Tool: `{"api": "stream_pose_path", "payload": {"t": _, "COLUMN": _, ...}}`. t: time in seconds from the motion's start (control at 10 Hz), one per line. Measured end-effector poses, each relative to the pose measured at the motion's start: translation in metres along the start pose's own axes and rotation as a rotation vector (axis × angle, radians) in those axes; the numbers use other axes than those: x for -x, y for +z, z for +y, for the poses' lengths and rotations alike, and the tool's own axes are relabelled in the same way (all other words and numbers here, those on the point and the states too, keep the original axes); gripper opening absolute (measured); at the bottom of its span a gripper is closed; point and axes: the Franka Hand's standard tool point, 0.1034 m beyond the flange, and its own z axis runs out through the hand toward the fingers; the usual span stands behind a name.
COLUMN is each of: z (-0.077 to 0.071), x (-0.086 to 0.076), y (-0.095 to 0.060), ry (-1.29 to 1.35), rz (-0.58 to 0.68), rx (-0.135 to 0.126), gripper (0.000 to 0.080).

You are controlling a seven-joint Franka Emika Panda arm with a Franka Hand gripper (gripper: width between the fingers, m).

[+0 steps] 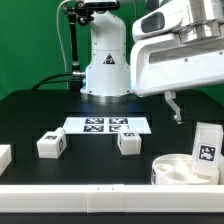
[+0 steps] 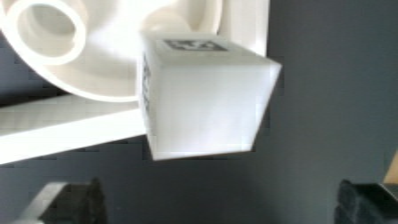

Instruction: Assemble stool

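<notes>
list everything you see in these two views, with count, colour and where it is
round shallow white plastic seat: 1, white, near corner at the exterior view's right
small blocky white legs with marker tags: 3, white, two loose in front of the marker board, one upright in the seat
marker board: 1, white with black tags, table middle
white piece cut off by the frame: 1, white, exterior view's left edge
plain white bar: 1, white, along the near table edge
black table: 1, black
robot arm: 1, white, behind the board
claw: 1, dark fingers, open, near the seat
</notes>
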Motion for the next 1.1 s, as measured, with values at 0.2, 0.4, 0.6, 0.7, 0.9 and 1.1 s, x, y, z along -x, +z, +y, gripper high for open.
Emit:
{"api": "stream_pose_path", "payload": {"t": 0.2, "z": 0.000, "x": 0.004, "y": -0.001, "ry": 0.011, "rz": -0.169, "rx": -0.004, "gripper": 0.0649}}
{"api": "stream_pose_path", "payload": {"t": 0.4, "z": 0.005, "x": 0.018, "y": -0.001, "ry": 0.056, "rz": -0.366, "rx": 0.045, "gripper": 0.0649}}
{"api": "stream_pose_path", "payload": {"t": 0.6, "z": 0.000, "x": 0.013, "y": 0.003, "ry": 0.081, "rz": -0.352, "rx": 0.073, "gripper": 0.0649}}
{"api": "stream_pose_path", "payload": {"t": 0.7, "z": 0.001, "x": 0.013, "y": 0.003, "ry": 0.082, "rz": -0.352, "rx": 0.074, "gripper": 0.0649}}
{"api": "stream_pose_path", "payload": {"t": 0.9, "z": 0.001, "x": 0.013, "y": 0.004, "ry": 0.082, "rz": -0.352, "rx": 0.074, "gripper": 0.0649}}
{"api": "stream_pose_path", "payload": {"t": 1.1, "z": 0.004, "x": 0.015, "y": 0.008, "ry": 0.097, "rz": -0.362, "rx": 0.123, "gripper": 0.0649}}
